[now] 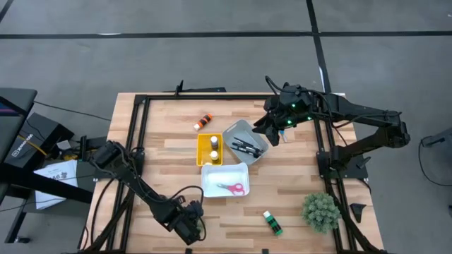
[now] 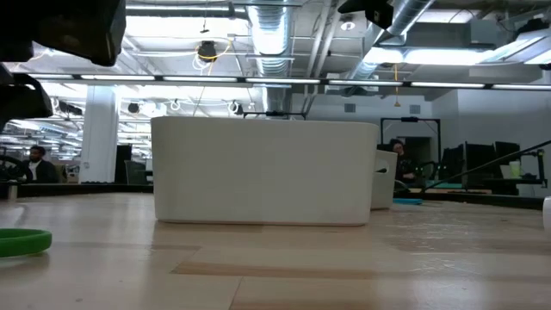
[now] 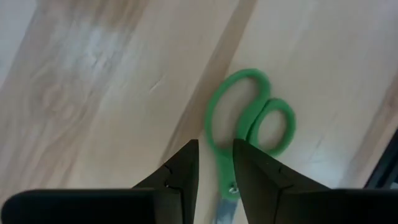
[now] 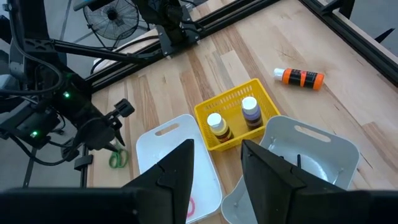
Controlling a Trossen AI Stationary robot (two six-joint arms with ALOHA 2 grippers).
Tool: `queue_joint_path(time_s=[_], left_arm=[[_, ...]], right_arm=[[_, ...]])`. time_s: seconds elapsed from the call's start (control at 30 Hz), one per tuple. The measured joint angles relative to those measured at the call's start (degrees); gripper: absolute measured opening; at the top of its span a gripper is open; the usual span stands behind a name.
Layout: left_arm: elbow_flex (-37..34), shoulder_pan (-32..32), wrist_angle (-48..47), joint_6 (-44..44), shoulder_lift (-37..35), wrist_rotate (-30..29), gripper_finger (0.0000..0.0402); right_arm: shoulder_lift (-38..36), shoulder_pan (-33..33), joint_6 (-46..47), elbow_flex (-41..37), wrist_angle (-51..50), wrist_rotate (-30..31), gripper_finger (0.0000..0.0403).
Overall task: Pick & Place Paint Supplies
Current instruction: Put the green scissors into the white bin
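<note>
Low at the table's near edge, left gripper (image 1: 189, 227), jaws narrowly parted astride green-handled scissors (image 3: 249, 127) flat on wood, near-left of the white rectangular plastic bin (image 1: 224, 179) holding pink scissors (image 1: 232, 188); right gripper (image 1: 274, 131), jaws apart, empty, far-right of it.

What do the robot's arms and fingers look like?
Both arms are black and jointed, with black cables running along them. The right arm has small green lights near its wrist. The left gripper and the right gripper each have two flat, dark, wedge-shaped fingers.
</note>
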Motion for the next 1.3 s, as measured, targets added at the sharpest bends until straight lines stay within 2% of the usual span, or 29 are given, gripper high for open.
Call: queue_joint_path(time_s=[0.4,1.07,1.17,1.3], left_arm=[[0.0,0.2,-0.6,2.6,-0.1,-1.4,0.0092],[0.2,0.3,-0.3,1.6,2.7,-0.4,0.009],[0.2,0.4,-0.5,1.6,2.7,-0.2,0.0077],[0.1,0.4,-1.0,1.5,2.7,-0.2,0.0035]], right_arm=[[0.0,0.0,-0.4,0.0,0.0,0.0,0.0129],[0.0,0.0,-0.9,0.0,-0.2,0.0,0.0129],[0.0,0.0,-0.9,0.0,-0.2,0.0,0.0129],[0.0,0.0,-0.9,0.0,-0.2,0.0,0.0129]])
